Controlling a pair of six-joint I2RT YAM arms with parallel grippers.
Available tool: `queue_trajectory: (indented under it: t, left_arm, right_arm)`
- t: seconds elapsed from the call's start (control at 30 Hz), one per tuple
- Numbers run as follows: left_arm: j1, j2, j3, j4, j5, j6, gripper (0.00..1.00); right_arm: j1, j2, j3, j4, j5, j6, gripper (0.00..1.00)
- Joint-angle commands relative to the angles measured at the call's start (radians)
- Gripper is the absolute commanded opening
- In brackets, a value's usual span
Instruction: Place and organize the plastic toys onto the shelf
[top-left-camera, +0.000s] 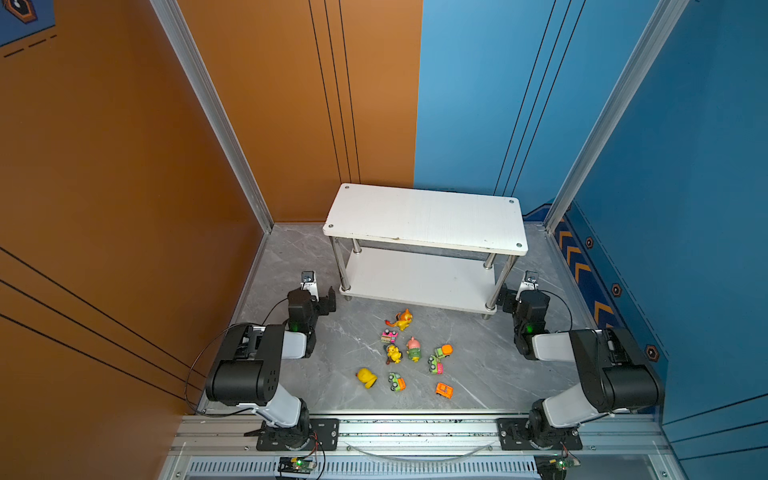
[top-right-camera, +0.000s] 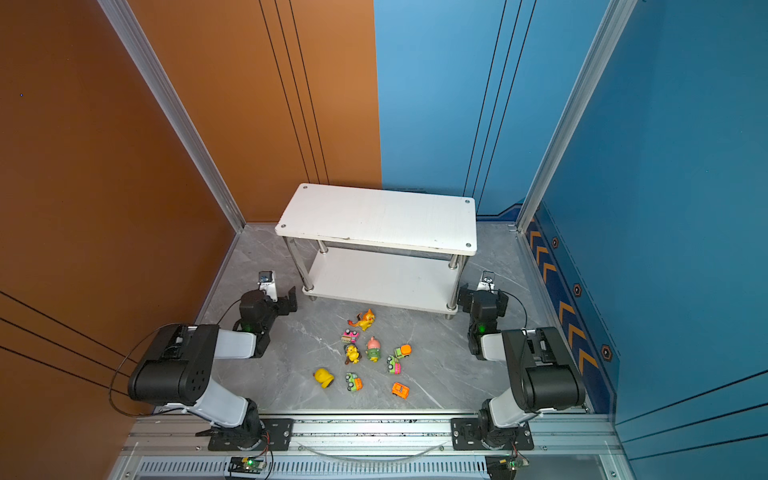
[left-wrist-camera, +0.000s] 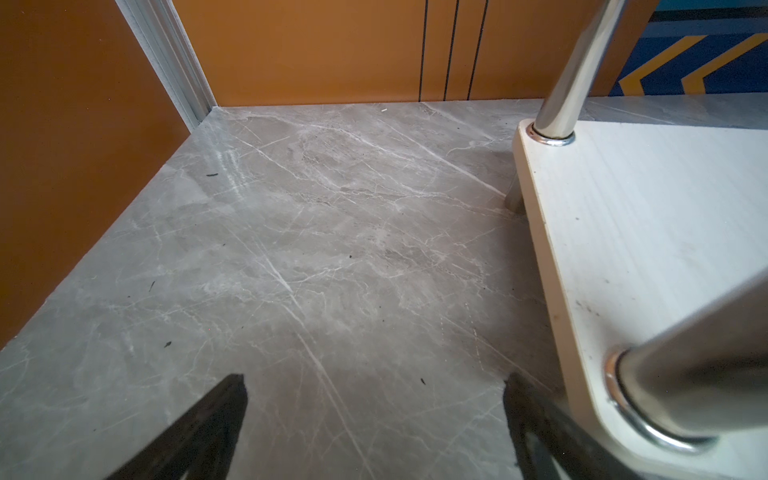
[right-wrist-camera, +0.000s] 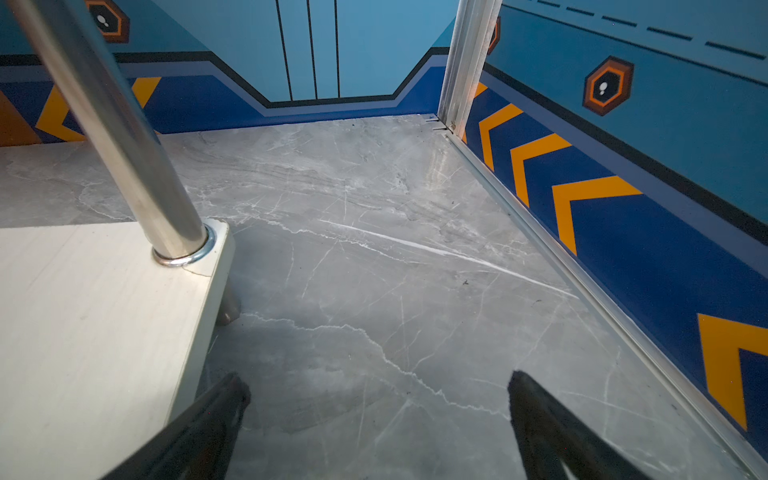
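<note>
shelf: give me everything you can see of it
The shelf is a low two-tier rack, upright and level near the back wall. It has a white matte top board with a screw head at each corner, a white lower board, four chrome tube legs with collars, and short feet on the grey marble-look tabletop. Nothing lies on the top board or the visible lower board. The toys lie in front, apart from it.

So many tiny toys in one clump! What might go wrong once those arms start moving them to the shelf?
The yellow chick and pink figurine stand close, so wide jaws may topple a neighbour. The front green car has wheels and might roll off the shelf. The left gripper and right gripper sit beside its legs and might bump them.
</note>
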Motion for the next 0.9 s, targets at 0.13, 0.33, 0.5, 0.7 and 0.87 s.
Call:
queue_trajectory:
  t: [0.13, 0.33, 0.5, 0.7, 0.87]
  left_arm:
    - [0.004, -0.009, 0.006, -0.001, 0.018, -0.01, 0.98]
    - [0.004, -0.009, 0.005, -0.002, 0.013, -0.008, 0.98]
    - [0.004, -0.01, 0.006, -0.002, 0.013, -0.009, 0.98]
    - [0.004, -0.067, -0.014, -0.002, -0.031, -0.02, 0.98]
    - [-0.02, -0.286, -0.062, -0.099, -0.244, -0.064, 0.98]
  right_arm:
    - [-0.002, -0.001, 0.002, 0.003, 0.004, 0.006, 1.0]
    - [-0.002, -0.003, 0.002, 0.003, 0.004, 0.006, 1.0]
    - [-0.002, -0.001, 0.002, 0.003, 0.003, 0.006, 1.0]
    - [0.003, -0.045, 0.013, -0.054, 0.017, 0.009, 1.0]
    - [0.06, -0.255, -0.006, -0.183, 0.179, -0.005, 1.0]
